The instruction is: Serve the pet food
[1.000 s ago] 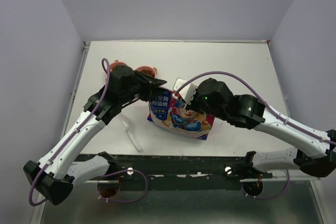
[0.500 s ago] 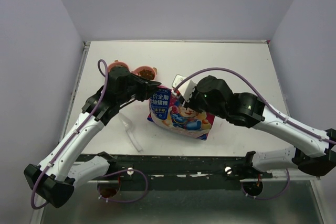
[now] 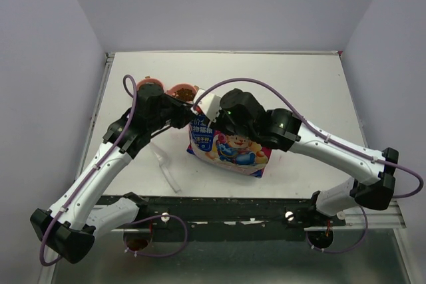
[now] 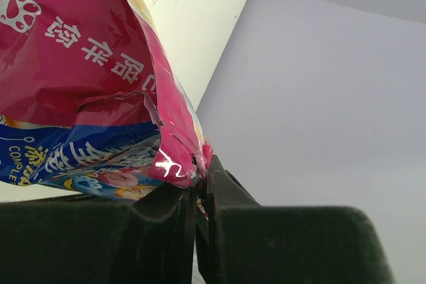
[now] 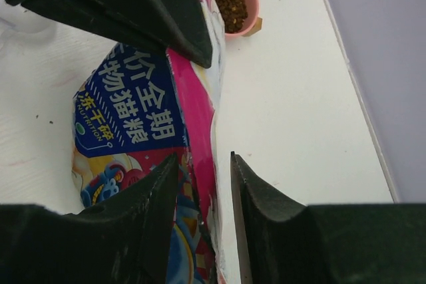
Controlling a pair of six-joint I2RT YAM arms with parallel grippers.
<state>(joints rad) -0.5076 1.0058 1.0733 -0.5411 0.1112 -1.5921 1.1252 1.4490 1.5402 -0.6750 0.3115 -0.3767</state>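
Note:
The pink cartoon-printed bag (image 3: 229, 147) lies on the table. My left gripper (image 3: 188, 115) is shut on its top left corner; in the left wrist view the fingers (image 4: 200, 176) pinch the bag's crumpled pink edge (image 4: 174, 154). My right gripper (image 3: 203, 114) hovers at the same end of the bag. Its jaws (image 5: 203, 159) stand open astride the bag's edge (image 5: 200, 138) without pressing it. The pet food (image 5: 228, 1), dark brown kibble, fills a pink bowl (image 3: 183, 90) just beyond the bag.
A second pink bowl (image 3: 149, 84) sits partly hidden behind the left arm. A clear plastic scoop (image 3: 166, 168) lies on the table left of the bag, near the front edge. The left gripper's fingers (image 5: 153, 11) crowd the top of the right wrist view.
My right gripper opened and slid left along the bag's top edge toward the left gripper. The left gripper's jaws closed onto the bag's corner.

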